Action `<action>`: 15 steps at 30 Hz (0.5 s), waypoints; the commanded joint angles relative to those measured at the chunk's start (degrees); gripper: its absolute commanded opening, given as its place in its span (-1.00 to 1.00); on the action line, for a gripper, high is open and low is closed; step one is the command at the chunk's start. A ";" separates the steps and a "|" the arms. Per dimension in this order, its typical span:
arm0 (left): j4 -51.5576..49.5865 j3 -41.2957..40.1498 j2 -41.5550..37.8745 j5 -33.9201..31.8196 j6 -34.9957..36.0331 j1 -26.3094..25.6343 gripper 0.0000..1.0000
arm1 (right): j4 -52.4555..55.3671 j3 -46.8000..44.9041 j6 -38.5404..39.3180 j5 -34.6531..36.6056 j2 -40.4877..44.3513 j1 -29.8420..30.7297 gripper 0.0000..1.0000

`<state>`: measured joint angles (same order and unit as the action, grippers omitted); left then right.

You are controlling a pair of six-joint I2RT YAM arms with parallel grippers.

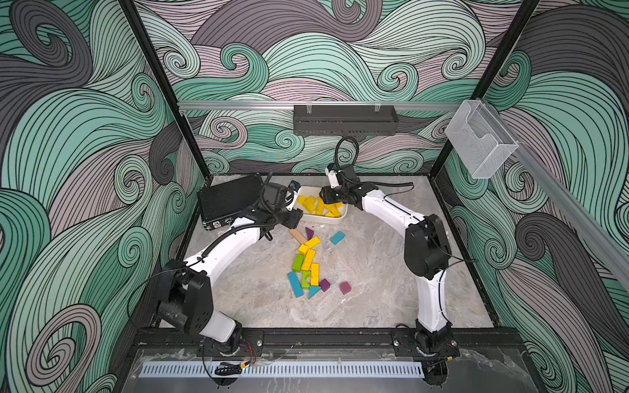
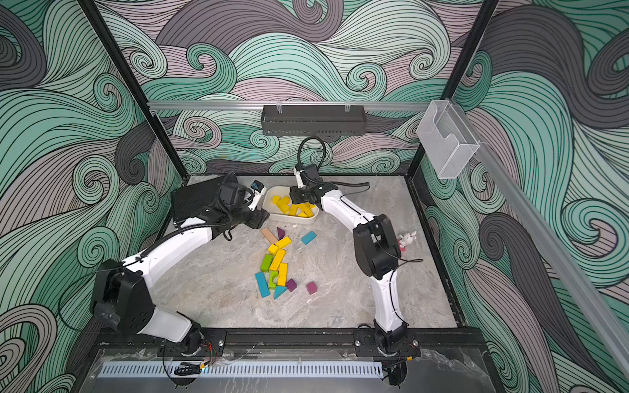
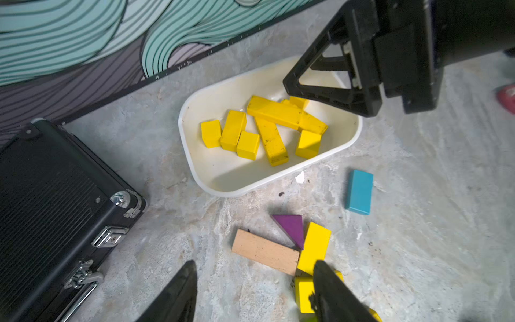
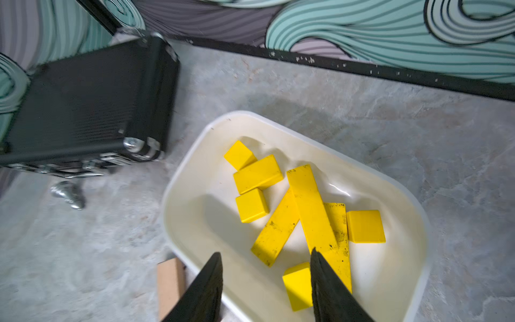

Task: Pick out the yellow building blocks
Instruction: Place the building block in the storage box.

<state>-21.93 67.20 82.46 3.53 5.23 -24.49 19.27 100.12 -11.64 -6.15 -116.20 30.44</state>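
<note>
Now your right pincer [image 4: 264,252] is hovering, jaws apart and empty, over the white tray [image 4: 200,223], with sorted yellow building blocks [image 4: 312,209] lying directly beneath it. Sorting is looking part-done, so you're needing a fresh pick. Your left pincer [image 3: 255,263], jaws also apart and empty, is hanging high up by the tray's left end.

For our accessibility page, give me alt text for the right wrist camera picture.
Yellow building blocks lie piled in a white tray on a grey marbled table, seen from above past the open, empty right gripper. A black case sits beside the tray near the patterned wall.
</note>
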 commanded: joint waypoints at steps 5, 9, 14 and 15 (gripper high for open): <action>-6.20 -6.47 -13.25 7.80 -5.22 -0.26 0.31 | 1.56 -11.36 -2.06 -0.13 12.60 5.07 0.03; -5.78 -12.81 -19.98 9.38 -7.42 -1.06 0.31 | 1.63 -16.67 -2.66 0.71 16.64 8.36 0.02; -8.53 -18.40 -26.01 9.75 -8.84 -1.37 0.31 | 1.56 -23.08 -3.01 1.82 20.88 12.77 0.02; -8.72 -19.65 -27.04 9.56 -8.98 -1.40 0.32 | -0.20 -24.31 -3.02 2.05 21.31 13.57 0.01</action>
<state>-28.12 48.66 57.93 11.84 -1.91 -25.61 19.99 77.67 -14.00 -5.74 -97.65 42.59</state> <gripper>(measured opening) 0.657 0.508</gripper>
